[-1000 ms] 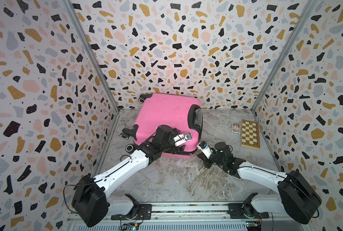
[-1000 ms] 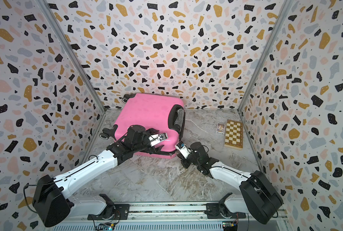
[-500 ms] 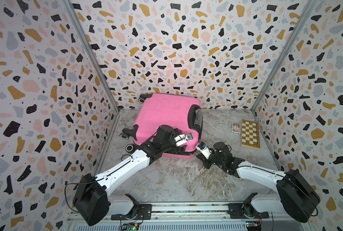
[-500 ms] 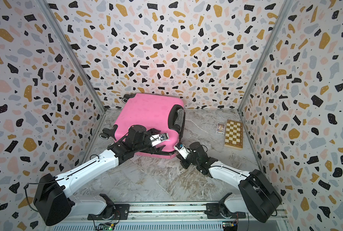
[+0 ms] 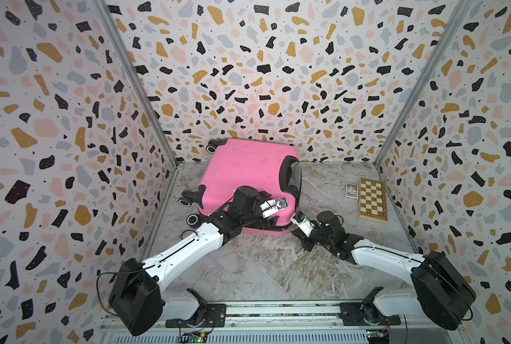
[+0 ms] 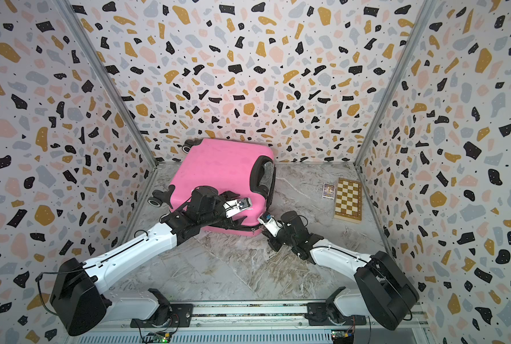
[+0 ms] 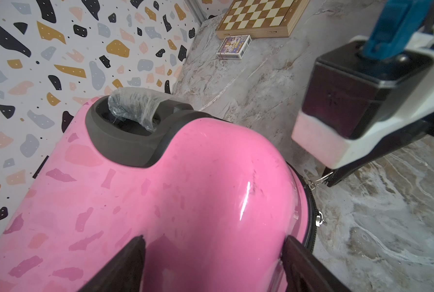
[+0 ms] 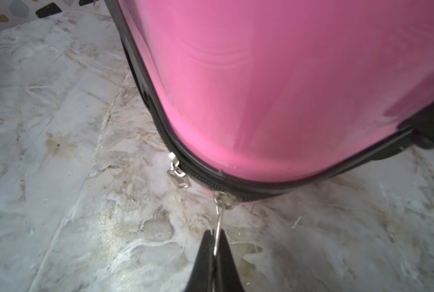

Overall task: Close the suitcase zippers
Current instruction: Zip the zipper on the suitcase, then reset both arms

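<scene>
Right claw (image 8: 214, 242) is clamping a metal zipper pull (image 8: 220, 211) between its tips (likely slippery, take it near the ring); left claw (image 7: 211, 265), spread apart, is straddling the stiff, glossy suitcase (image 7: 185, 202) beneath it.

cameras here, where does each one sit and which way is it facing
Top views: high at the front, looking down and back at the suitcase; left arm and right arm show whole.
Left wrist: above the suitcase, facing its handle and the chessboard box; own jaws spread, right arm too.
Right wrist: low over the table, facing the suitcase corner; own jaws shut on a zipper pull.
Shared: both wrist views show that held pull.
</scene>
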`<state>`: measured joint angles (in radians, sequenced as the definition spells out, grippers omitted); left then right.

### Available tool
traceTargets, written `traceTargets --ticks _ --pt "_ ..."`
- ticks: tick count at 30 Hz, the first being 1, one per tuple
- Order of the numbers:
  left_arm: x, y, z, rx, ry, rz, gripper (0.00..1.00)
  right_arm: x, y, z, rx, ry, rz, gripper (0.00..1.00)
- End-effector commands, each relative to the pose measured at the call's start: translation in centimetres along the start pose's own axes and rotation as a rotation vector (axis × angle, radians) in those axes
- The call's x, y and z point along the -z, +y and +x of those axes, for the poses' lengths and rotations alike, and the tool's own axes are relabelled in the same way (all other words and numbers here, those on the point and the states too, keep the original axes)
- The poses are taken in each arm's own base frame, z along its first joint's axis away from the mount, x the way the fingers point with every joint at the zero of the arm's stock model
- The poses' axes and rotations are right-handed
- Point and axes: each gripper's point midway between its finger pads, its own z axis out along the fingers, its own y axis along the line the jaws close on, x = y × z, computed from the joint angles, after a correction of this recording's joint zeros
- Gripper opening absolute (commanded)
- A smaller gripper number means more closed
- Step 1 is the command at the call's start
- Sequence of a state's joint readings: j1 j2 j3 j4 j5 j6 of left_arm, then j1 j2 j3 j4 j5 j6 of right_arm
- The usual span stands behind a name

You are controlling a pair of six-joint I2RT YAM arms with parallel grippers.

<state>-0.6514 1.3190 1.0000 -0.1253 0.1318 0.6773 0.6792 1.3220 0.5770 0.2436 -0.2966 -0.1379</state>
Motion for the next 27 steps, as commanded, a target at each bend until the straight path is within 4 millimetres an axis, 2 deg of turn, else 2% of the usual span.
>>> traceTargets --ticks 1,5,6,8,11,14,18,23,27 --pt "-0.1 1.8 2.2 0.081 0.100 -0.084 0.86 0.2 3.2 -3.5 0.064 -0.091 -0.116 0.00" --pt "2.9 2.5 0.3 0.135 0.034 -0.119 0.92 0.5 2.4 -3.8 0.044 -0.096 -0.081 0.18" --pt "3.7 2.1 0.3 0.148 0.034 -0.106 0.93 0.5 2.1 -3.9 0.041 -0.097 -0.069 0.22" --pt "5.5 2.0 -0.5 0.194 -0.006 -0.109 0.95 0.7 1.4 -4.1 0.028 -0.101 -0.030 0.36" --pt "7.9 1.6 -1.1 0.291 -0.051 -0.112 0.96 1.1 0.4 -4.4 0.015 -0.114 0.027 0.46" --pt "9.9 2.3 -0.5 0.470 -0.058 -0.184 0.96 1.8 -0.7 -4.7 0.003 -0.135 0.093 0.49" --pt "11.9 3.9 3.2 0.766 0.023 -0.386 0.95 3.2 -2.8 -4.8 -0.035 -0.169 0.229 0.50" --pt "13.0 3.1 8.4 0.966 0.119 -0.556 0.92 6.3 -6.8 -3.7 -0.165 -0.198 0.472 0.51" --pt "13.9 2.3 13.1 1.068 0.194 -0.726 0.91 8.9 -9.6 -1.4 -0.271 -0.191 0.657 0.52"
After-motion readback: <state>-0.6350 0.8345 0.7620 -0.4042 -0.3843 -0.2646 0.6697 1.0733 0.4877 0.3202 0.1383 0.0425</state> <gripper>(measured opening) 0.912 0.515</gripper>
